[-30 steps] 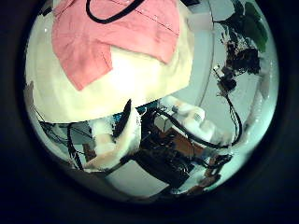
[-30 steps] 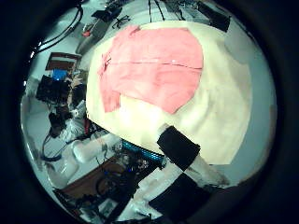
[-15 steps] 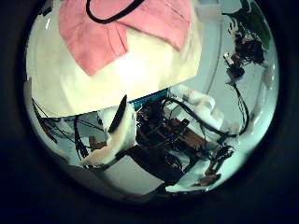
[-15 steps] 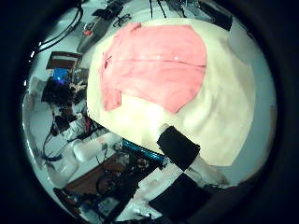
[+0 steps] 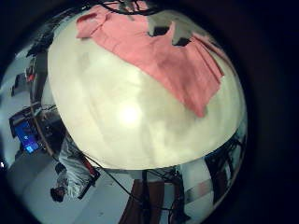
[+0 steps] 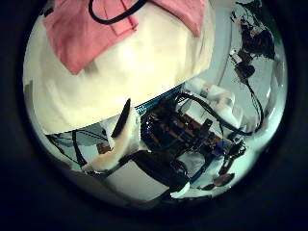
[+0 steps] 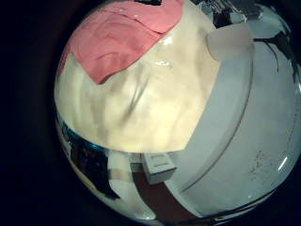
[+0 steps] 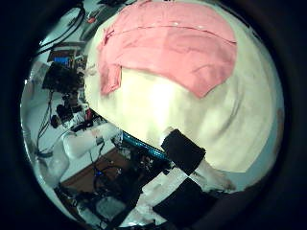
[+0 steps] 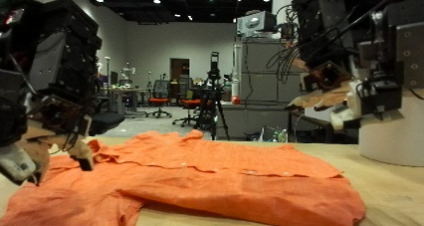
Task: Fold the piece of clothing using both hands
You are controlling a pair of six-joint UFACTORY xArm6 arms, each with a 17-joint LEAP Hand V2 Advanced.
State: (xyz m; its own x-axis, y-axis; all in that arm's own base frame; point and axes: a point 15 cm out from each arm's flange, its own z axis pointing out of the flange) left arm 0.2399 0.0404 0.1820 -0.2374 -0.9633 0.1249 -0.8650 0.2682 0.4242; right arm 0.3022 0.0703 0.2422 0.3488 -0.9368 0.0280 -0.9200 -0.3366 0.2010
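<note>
An orange-pink shirt [image 9: 199, 176] lies spread flat on the cream table [image 9: 391, 201]. My left hand [image 9: 47, 87] hangs over the shirt's end, its fingers pointing down just above the cloth, open and holding nothing. My right hand [image 9: 351, 57] hangs higher over the other end, fingers relaxed and open. The shirt shows in the left little finger side palm view [image 5: 159, 56], the left thumb side palm view [image 6: 82, 34], the right little finger side palm view [image 7: 118, 42] and the right thumb side palm view [image 8: 173, 48].
Bare table [image 5: 131, 112] lies beside the shirt. A bench of electronics [image 6: 183, 135] stands off the table's edge and also shows in the right thumb side palm view [image 8: 67, 77]. A grey cabinet [image 9: 259, 87] stands behind the table.
The shirt fills more of the right thumb side view, so that hand has come closer. In the left thumb side view the shirt has slid toward the edge as that hand moved.
</note>
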